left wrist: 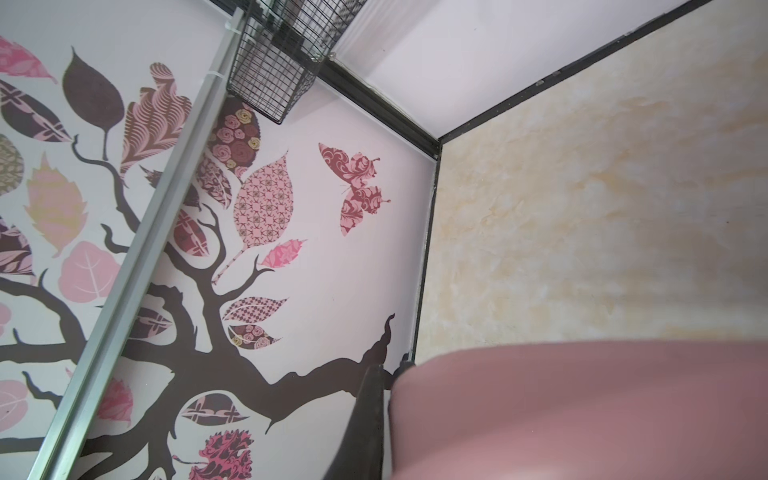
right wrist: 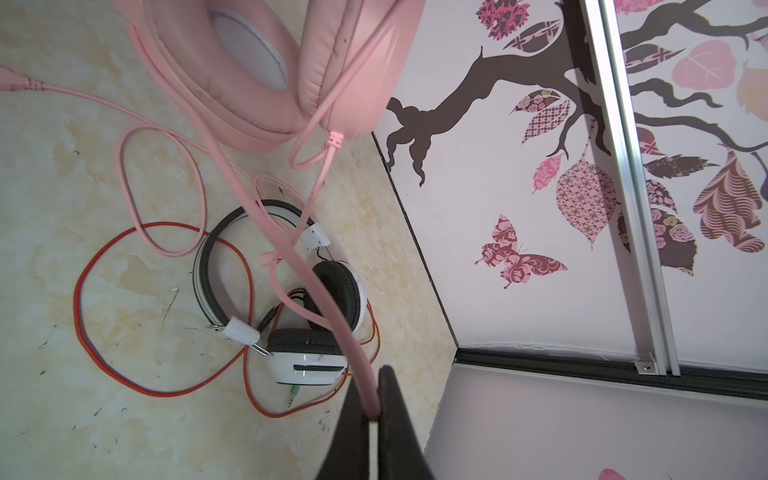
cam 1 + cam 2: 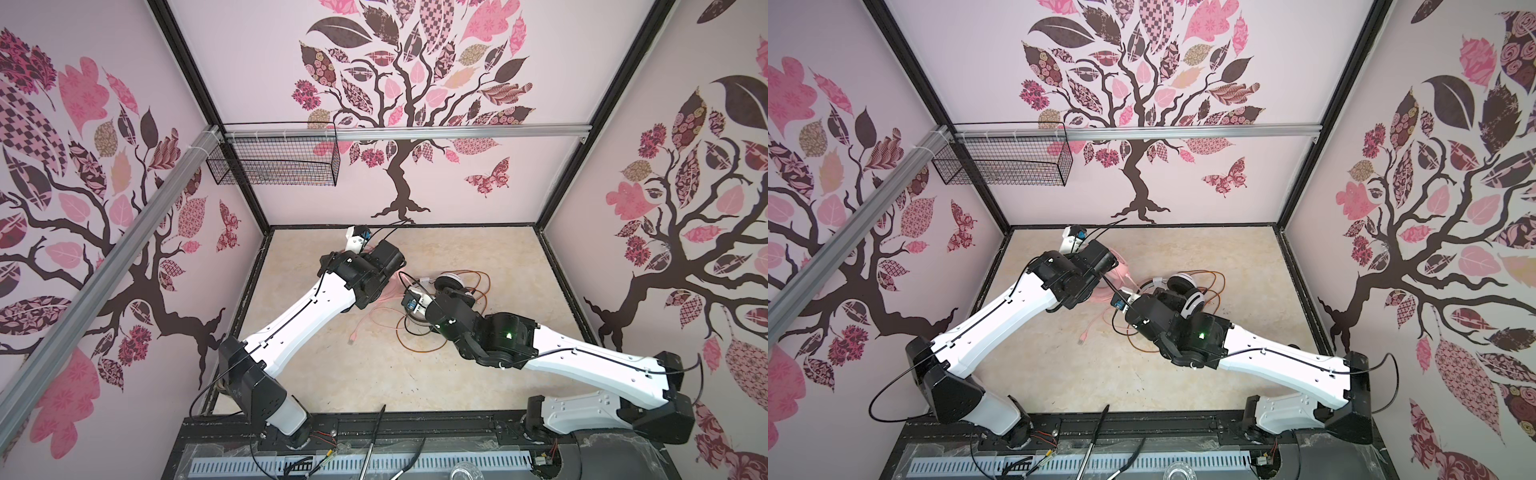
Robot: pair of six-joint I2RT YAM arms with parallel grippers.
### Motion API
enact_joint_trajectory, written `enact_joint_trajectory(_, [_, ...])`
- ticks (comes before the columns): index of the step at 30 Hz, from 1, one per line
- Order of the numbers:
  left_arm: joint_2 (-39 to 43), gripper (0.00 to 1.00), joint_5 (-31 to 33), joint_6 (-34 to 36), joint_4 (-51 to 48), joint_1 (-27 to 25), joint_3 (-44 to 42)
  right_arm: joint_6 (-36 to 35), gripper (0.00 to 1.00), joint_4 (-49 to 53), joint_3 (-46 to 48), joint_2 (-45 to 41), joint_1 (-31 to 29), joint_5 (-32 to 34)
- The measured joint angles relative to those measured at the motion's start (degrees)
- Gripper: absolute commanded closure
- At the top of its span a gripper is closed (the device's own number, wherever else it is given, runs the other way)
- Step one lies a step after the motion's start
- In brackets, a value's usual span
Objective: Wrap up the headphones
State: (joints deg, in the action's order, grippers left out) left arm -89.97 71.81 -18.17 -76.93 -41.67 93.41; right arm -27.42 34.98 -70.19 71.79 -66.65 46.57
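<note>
Right end effector (image 2: 372, 405) pinches the pink cord (image 2: 332, 328) between its jaws; left end effector (image 1: 390, 370) clamps the pink headset (image 1: 582, 407).

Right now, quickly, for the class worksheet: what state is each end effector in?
Left end effector: shut on the pink headset.
Right end effector: shut on the pink cord.

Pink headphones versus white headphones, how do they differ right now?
The pink headphones are pink all over, cord included; the white headphones have black pads and an orange-red cord. The right gripper pinches the pink cord; the white headphones lie untouched on the table. Both are wired over-ear sets.
</note>
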Motion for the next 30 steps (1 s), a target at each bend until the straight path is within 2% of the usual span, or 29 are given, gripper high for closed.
enact_joint_trajectory(7, [-0.42, 1.00, 2.54, -4.94, -3.15, 0.00, 3.13, 3.69, 1.00, 0.61, -1.01, 0.02, 0.04, -5.42])
enact_joint_trajectory(12, [-0.42, 1.00, 1.86, -5.62, -2.82, 0.00, 4.09, 5.25, 1.00, 0.57, -1.01, 0.31, 0.04, -7.69])
enact_joint_trajectory(23, [-1.05, 1.00, 2.84, -6.97, -6.45, 0.00, 4.09, 1.86, 1.00, 0.50, -1.01, 1.81, 0.11, 0.92])
enact_joint_trajectory(26, [-1.03, 1.00, 2.47, -7.65, -7.58, -0.17, 4.09, -0.83, 1.00, -2.03, -0.42, 1.75, 0.09, 2.38])
enact_joint_trajectory(30, [-0.81, 1.00, -1.09, -5.33, -7.02, -1.25, 3.63, -5.40, 1.00, -8.26, 1.44, 1.62, 0.42, 2.69])
